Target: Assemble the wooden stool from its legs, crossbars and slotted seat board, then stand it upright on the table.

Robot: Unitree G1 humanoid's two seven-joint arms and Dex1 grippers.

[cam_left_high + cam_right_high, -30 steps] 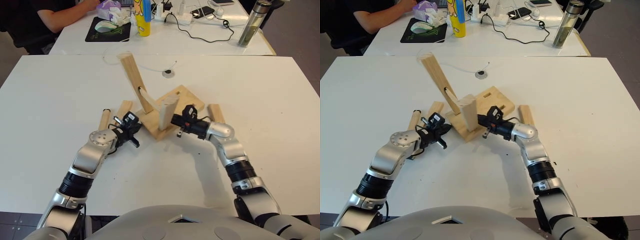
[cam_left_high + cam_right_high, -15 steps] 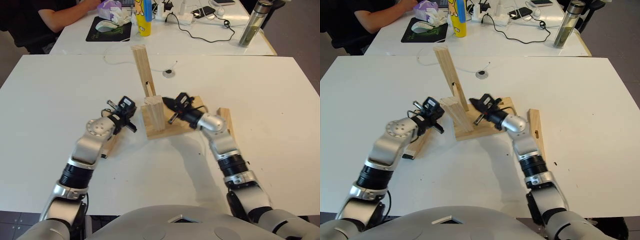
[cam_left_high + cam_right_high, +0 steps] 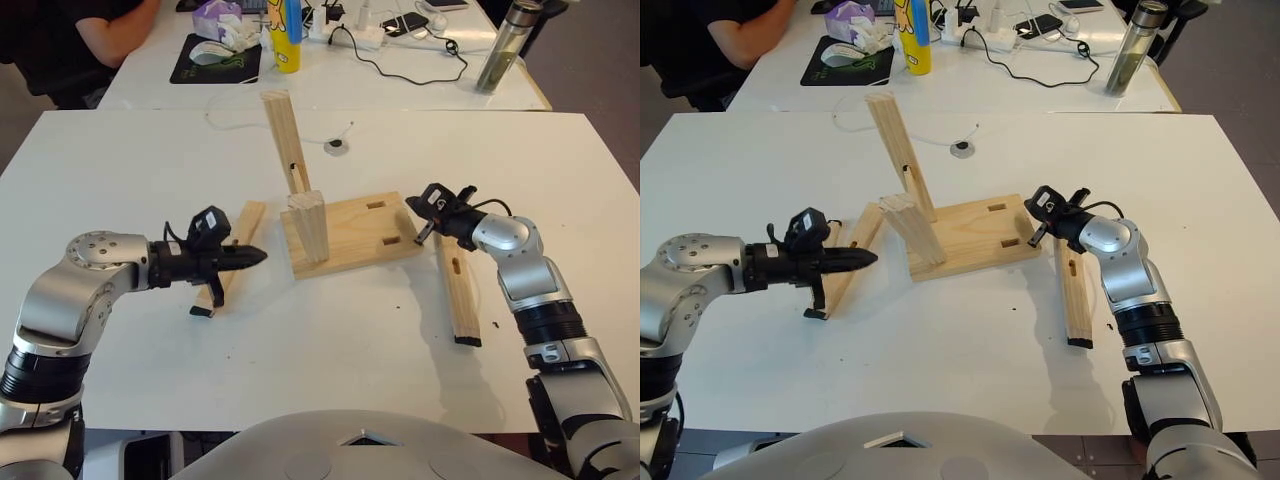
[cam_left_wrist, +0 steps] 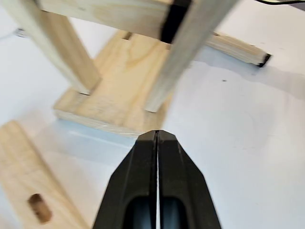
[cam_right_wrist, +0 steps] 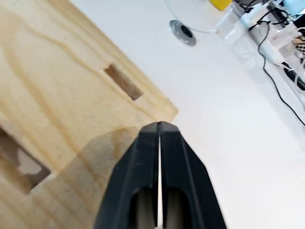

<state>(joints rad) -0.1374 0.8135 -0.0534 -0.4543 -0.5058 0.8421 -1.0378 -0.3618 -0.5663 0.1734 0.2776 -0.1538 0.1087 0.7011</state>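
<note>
At the left of the head picture, the left gripper (image 3: 252, 256) hangs low over the table (image 3: 120, 180). Its jaws are pressed together and hold nothing. Its tip is over bare table between the seat board and a loose leg (image 3: 247, 217) that lies flat.

In the middle, the seat board (image 3: 355, 232) lies flat. A back leg (image 3: 284, 135) and a front leg (image 3: 311, 228) stick up from it, and the back one leans.

At the board's right corner is the right gripper (image 3: 413, 204), jaws pressed together, empty. Right of it lies the other loose leg (image 3: 460, 295).

I think a bump on the board could tip the leaning leg out, because it looks wobbly.

The left wrist picture shows a bar (image 4: 100, 12) joining the two standing legs and a hole (image 4: 38, 208) in the loose leg. The right wrist picture shows an empty slot (image 5: 123, 82) up close. The head pictures show both loose legs at once.
</note>
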